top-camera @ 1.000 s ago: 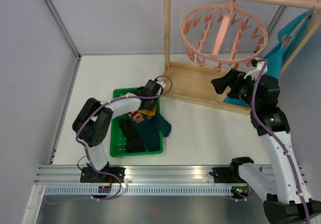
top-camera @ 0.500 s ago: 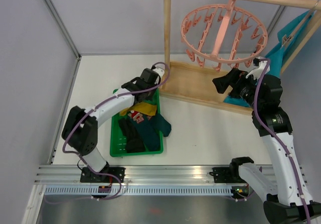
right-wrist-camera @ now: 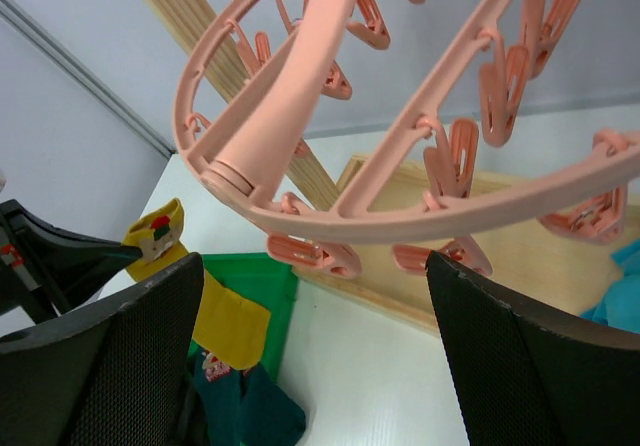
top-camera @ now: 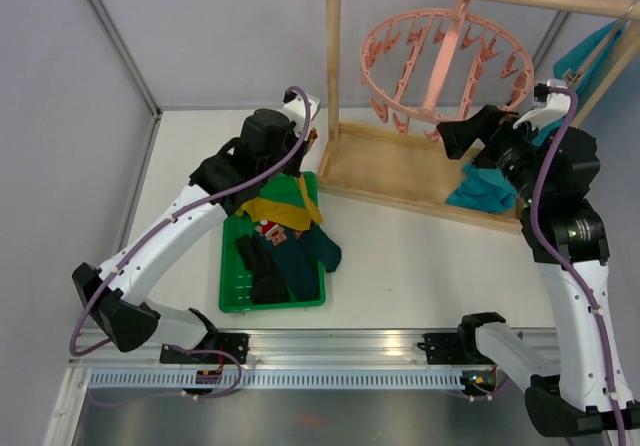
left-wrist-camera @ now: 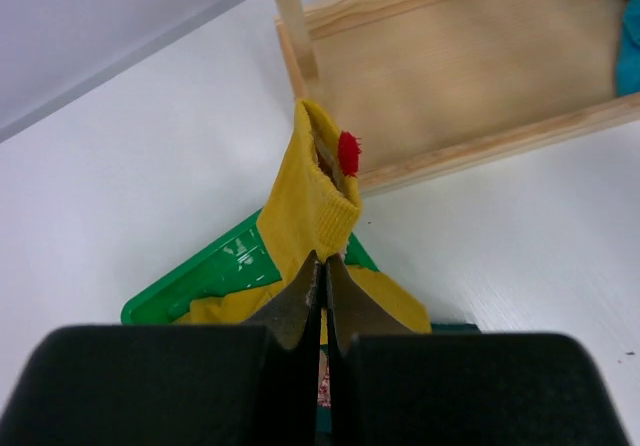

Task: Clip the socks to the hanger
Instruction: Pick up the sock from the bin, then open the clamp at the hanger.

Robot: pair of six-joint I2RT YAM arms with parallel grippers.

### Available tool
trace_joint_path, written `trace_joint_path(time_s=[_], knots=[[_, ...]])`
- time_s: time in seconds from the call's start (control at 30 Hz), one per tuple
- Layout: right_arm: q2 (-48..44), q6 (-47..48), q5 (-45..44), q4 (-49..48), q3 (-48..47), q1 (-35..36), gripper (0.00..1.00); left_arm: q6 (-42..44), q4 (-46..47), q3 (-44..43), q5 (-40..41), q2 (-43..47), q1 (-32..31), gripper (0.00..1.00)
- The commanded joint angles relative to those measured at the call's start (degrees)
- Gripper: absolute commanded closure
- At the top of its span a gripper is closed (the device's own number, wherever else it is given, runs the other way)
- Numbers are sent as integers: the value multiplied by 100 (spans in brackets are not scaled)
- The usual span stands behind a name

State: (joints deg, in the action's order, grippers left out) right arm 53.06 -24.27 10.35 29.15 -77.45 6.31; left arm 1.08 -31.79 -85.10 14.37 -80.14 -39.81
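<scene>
Ribbed cloth sock [left-wrist-camera: 305,206], glossy plastic hanger [right-wrist-camera: 290,76]

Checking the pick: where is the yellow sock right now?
In the top view the yellow sock hangs left of centre, pinched in the left gripper above the far end of the green tray, beside the wooden rack.

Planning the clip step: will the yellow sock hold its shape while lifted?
Probably floppy: the sock folds and drapes from the left gripper. Likely light, hanging from a thin pinch. Its free end may swing.

Left arm stretched forward, hand [left-wrist-camera: 322,269] lifted, fingers pinched closed on yellow sock [left-wrist-camera: 308,201]. Right arm upright, hand [top-camera: 462,134] wide apart, pointing left.
</scene>
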Motion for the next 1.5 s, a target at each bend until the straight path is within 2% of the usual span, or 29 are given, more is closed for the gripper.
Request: trace_joint_path(time_s=[0.0, 0.2, 0.37, 0.53, 0.63, 0.87, 1.07, 1.47], knots=[[213, 230, 54, -6, -568, 2, 2, -46, -196, -340, -487, 297, -158, 98], [372, 651, 731, 21, -833, 2, 7, -284, 76, -332, -945, 499, -588, 98], [171, 1012, 652, 91, -623, 116, 13, -363, 287, -296, -1015, 482, -852, 98], [-111, 1074, 995, -207, -227, 222, 17, -451, 454, -314, -1094, 455, -984, 98], [-181, 1223, 978, -339, 106, 336, 22, -495, 542, -270, -1278, 464, -993, 98], [-480, 1364, 539, -1015, 1099, 547, 25, -469, 560, -314, -1411, 403, -1020, 98], [-586, 1443, 126, -1552, 1320, 609, 25, -433, 586, -288, -1411, 403, -1029, 98], [-296, 1698, 99, -2123, 1399, 644, 24, -398, 551, -253, -1411, 376, -1029, 98]])
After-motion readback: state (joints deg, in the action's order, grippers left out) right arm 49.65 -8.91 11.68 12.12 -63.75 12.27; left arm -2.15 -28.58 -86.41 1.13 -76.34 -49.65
